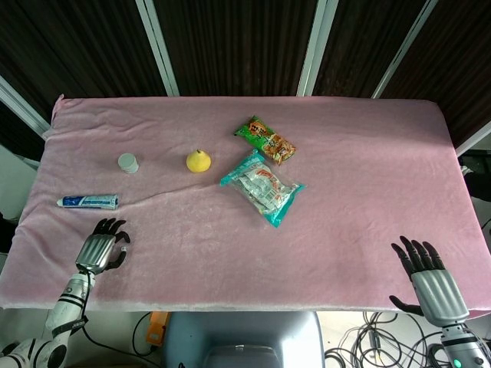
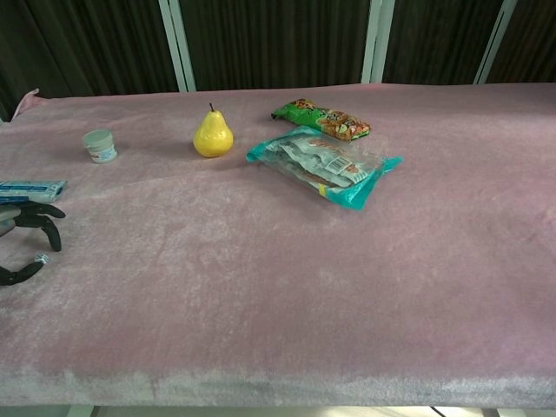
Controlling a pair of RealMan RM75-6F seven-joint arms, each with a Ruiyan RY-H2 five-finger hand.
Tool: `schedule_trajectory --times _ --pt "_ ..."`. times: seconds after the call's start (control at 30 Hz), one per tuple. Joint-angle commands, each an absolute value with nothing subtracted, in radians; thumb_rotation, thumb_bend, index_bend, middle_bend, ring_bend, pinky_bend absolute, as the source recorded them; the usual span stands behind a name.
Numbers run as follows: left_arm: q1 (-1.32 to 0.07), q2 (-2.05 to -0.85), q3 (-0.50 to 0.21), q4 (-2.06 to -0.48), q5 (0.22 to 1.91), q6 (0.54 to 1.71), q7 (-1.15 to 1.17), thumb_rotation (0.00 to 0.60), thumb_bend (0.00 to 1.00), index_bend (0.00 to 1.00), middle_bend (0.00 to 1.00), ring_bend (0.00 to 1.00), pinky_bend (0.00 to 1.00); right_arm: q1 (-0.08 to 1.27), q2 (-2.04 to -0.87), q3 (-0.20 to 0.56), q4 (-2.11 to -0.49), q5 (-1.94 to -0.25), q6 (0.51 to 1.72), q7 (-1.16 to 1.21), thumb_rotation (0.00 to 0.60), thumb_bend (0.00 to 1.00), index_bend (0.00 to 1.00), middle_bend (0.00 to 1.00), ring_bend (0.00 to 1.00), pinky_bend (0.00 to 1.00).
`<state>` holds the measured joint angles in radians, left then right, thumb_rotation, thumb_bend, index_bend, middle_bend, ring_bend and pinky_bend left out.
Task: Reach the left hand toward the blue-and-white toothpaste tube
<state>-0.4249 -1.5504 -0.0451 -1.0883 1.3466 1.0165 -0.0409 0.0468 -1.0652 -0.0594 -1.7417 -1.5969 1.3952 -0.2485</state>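
Note:
The blue-and-white toothpaste tube (image 1: pixel 87 202) lies flat near the left edge of the pink table; in the chest view only its end (image 2: pixel 31 190) shows at the left border. My left hand (image 1: pixel 100 247) rests on the cloth a short way in front of the tube, fingers spread, holding nothing; its fingertips (image 2: pixel 33 228) show just below the tube in the chest view. My right hand (image 1: pixel 428 280) is open at the table's front right corner, far from the tube.
A small white jar (image 1: pixel 127 162) sits behind the tube. A yellow pear (image 1: pixel 198 160), a teal snack bag (image 1: pixel 261 186) and a green-orange snack packet (image 1: pixel 265 139) lie around the middle. The pink cloth (image 1: pixel 360 176) is bare on the right.

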Motion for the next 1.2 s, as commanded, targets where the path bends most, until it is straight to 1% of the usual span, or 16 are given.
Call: schedule_trajectory --times 0.03,0.47,0.63,0.77,0.83,1.0,1.03,1.07,1.13,1.17,1.2 --pt "-0.423 -1.554 -0.046 -1.08 1.345 1.016 -0.046 0.6 0.42 0.47 0.14 0.07 0.04 0.047 -1.065 -0.06 -1.742 -1.596 1.395 -0.25 0.6 0.28 0.0 0.0 0.0 0.0" --pt "-0.423 -1.563 -0.048 -1.063 1.351 1.02 -0.053 0.6 0.42 0.58 0.19 0.09 0.05 0.046 -1.064 -0.06 -1.744 -1.593 1.397 -0.252 0.6 0.28 0.0 0.0 0.0 0.0" --pt "-0.42 -1.55 -0.052 -1.087 1.37 1.055 -0.056 0.6 0.42 0.61 0.2 0.09 0.06 0.047 -1.064 -0.06 -1.744 -1.593 1.396 -0.252 0.6 0.28 0.0 0.0 0.0 0.0" --pt "-0.424 -1.512 -0.062 -1.173 1.403 1.11 -0.03 0.6 0.42 0.61 0.2 0.09 0.06 0.048 -1.066 -0.062 -1.744 -1.594 1.393 -0.255 0.6 0.28 0.0 0.0 0.0 0.0" --pt "-0.435 -1.488 -0.07 -1.248 1.426 1.134 0.011 0.6 0.42 0.61 0.2 0.09 0.06 0.049 -1.068 -0.063 -1.744 -1.595 1.389 -0.259 0.6 0.28 0.0 0.0 0.0 0.0" --pt "-0.481 -1.468 -0.094 -1.434 1.451 1.144 0.188 0.6 0.42 0.59 0.2 0.09 0.06 0.052 -1.07 -0.065 -1.745 -1.597 1.383 -0.264 0.6 0.28 0.0 0.0 0.0 0.0" --pt "-0.491 -1.472 -0.099 -1.458 1.446 1.137 0.221 0.6 0.42 0.55 0.2 0.09 0.06 0.052 -1.069 -0.065 -1.745 -1.597 1.383 -0.262 0.6 0.28 0.0 0.0 0.0 0.0" --pt "-0.499 -1.477 -0.104 -1.478 1.438 1.129 0.253 0.6 0.42 0.48 0.2 0.08 0.06 0.053 -1.068 -0.065 -1.745 -1.597 1.383 -0.261 0.6 0.28 0.0 0.0 0.0 0.0" --pt "-0.516 -1.493 -0.116 -1.511 1.412 1.112 0.318 0.6 0.42 0.31 0.18 0.07 0.06 0.053 -1.065 -0.066 -1.745 -1.599 1.384 -0.255 0.6 0.28 0.0 0.0 0.0 0.0" --pt "-0.521 -1.5 -0.122 -1.52 1.398 1.107 0.34 0.6 0.41 0.17 0.16 0.06 0.06 0.052 -1.063 -0.066 -1.745 -1.6 1.386 -0.252 0.6 0.28 0.0 0.0 0.0 0.0" --pt "-0.525 -1.507 -0.127 -1.53 1.382 1.103 0.363 0.6 0.41 0.07 0.15 0.05 0.06 0.052 -1.06 -0.067 -1.745 -1.603 1.388 -0.247 0.6 0.28 0.0 0.0 0.0 0.0"
